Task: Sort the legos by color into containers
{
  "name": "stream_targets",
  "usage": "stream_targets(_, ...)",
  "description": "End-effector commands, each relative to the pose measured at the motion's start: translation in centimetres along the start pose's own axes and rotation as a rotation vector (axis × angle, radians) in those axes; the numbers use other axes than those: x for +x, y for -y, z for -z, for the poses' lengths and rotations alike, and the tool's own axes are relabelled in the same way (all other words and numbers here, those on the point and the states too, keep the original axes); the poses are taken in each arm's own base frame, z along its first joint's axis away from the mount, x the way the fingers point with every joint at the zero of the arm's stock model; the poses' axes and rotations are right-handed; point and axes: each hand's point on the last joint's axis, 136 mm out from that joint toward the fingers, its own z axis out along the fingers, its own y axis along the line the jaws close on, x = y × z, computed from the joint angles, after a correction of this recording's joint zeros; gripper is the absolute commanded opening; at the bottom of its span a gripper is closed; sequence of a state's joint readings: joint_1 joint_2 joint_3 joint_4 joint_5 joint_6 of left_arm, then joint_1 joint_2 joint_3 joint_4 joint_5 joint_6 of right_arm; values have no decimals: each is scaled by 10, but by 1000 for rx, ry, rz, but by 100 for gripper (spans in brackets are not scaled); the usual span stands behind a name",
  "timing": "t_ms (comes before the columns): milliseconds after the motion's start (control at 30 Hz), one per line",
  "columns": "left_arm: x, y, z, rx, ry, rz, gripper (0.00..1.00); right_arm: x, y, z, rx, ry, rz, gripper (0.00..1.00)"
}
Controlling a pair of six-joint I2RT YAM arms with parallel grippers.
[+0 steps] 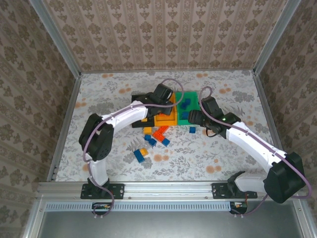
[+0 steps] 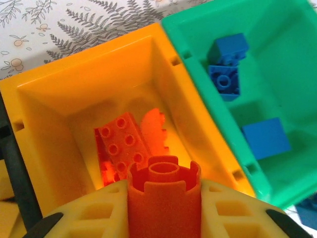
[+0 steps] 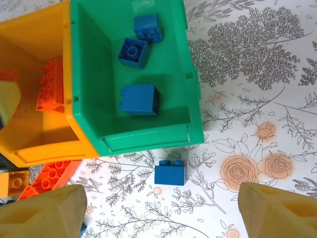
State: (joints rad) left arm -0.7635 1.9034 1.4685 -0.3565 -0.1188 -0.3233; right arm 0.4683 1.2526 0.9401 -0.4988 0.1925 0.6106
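Note:
My left gripper (image 2: 164,210) is shut on an orange-red lego (image 2: 164,193), held just above the orange-yellow container (image 2: 99,79). Another orange-red lego (image 2: 124,144) lies inside that container. The green container (image 3: 148,141) joins it on the right and holds three blue legos (image 3: 140,99). A lone blue lego (image 3: 170,173) lies on the table just in front of the green container. My right gripper (image 3: 161,208) hangs open above it, one finger on each side and well apart from it. The black container (image 1: 136,95) is mostly hidden behind the left arm.
Loose orange-red legos (image 1: 159,133), blue legos and a yellow-and-blue pair (image 1: 140,155) lie on the flowered table in front of the containers. Metal posts and papered walls close in the table on three sides.

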Motion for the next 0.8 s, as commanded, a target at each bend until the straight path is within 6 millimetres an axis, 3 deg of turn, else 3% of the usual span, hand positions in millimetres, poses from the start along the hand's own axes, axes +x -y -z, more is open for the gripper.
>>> stream_targets(0,-16,1,1,-10,13,-27,36,10,2,1,-23,-20,-21,81)
stream_targets(100,-24,5,1,-2,20,-20,48,17,-1,-4,-51,-33,-10,82)
stream_targets(200,-37,12,15,31,57,-5,62,22,-1,-11,-57,-44,-3,82)
stream_targets(333,-53,23,54,98,140,19,82,27,-1,-21,-49,-61,10,83)
stream_targets(433,-55,30,89,166,205,49,96,30,-2,-32,-33,-77,27,83)
stream_targets(567,-33,35,125,189,244,44,100,35,-4,-49,-2,-102,63,81)
stream_targets(767,30,17,153,142,245,74,100,50,-4,-76,71,-154,128,78)
